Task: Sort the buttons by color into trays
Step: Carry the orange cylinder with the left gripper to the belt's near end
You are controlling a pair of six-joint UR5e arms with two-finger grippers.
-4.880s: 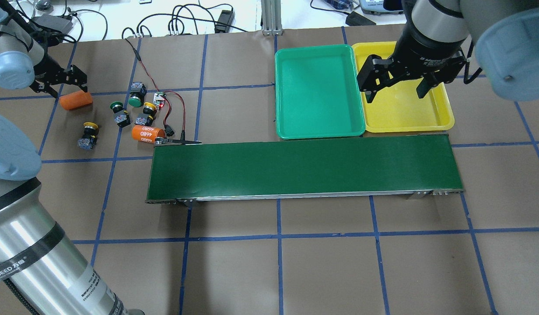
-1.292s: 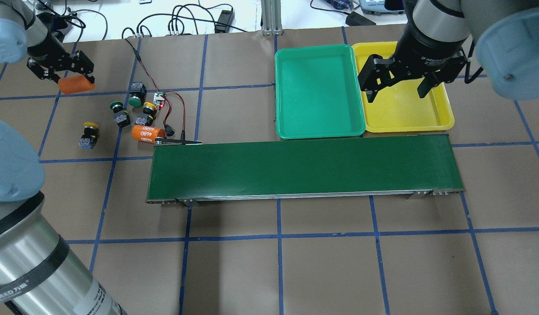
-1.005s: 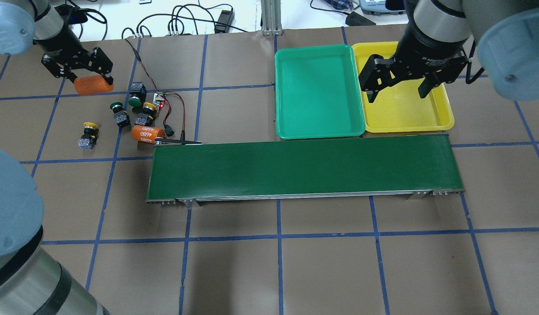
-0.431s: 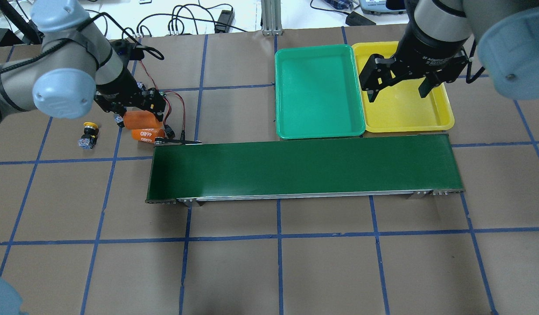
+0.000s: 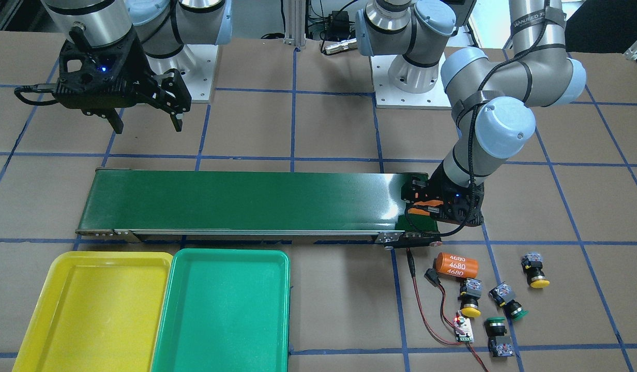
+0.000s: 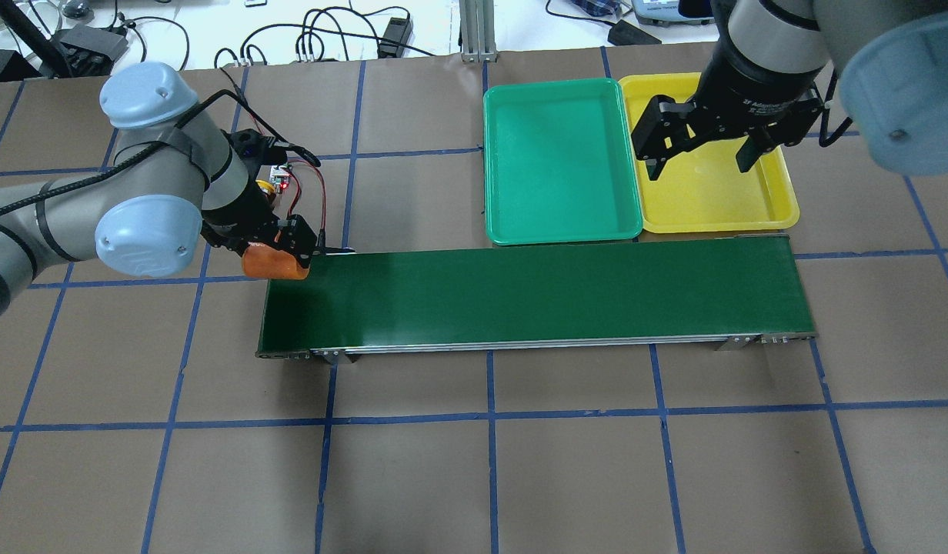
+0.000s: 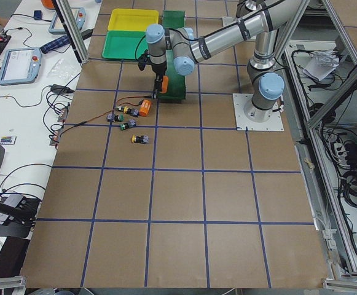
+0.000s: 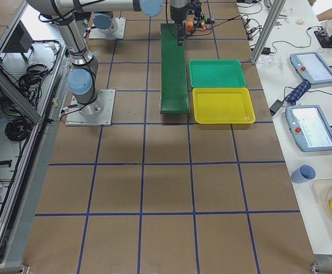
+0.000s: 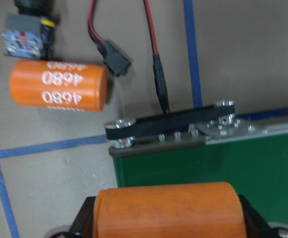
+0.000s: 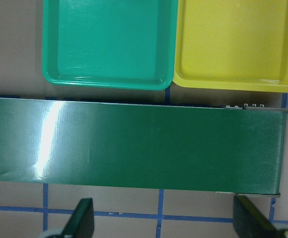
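Buttons [image 5: 534, 269] lie on their sides, caps pointing different ways.

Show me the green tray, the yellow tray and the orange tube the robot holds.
green tray [image 6: 559, 158]: overhead view, bare floor
yellow tray [image 6: 712, 204]: overhead view, bare floor
orange cylinder [image 9: 168, 210]: left wrist view, curved side

Bright even light, blurry wrist close-up

A robotics lab: teach pendants [image 8: 310, 128] and loose cables [image 6: 320, 35] lie beside the paper-covered, blue-taped table [image 6: 566, 469].
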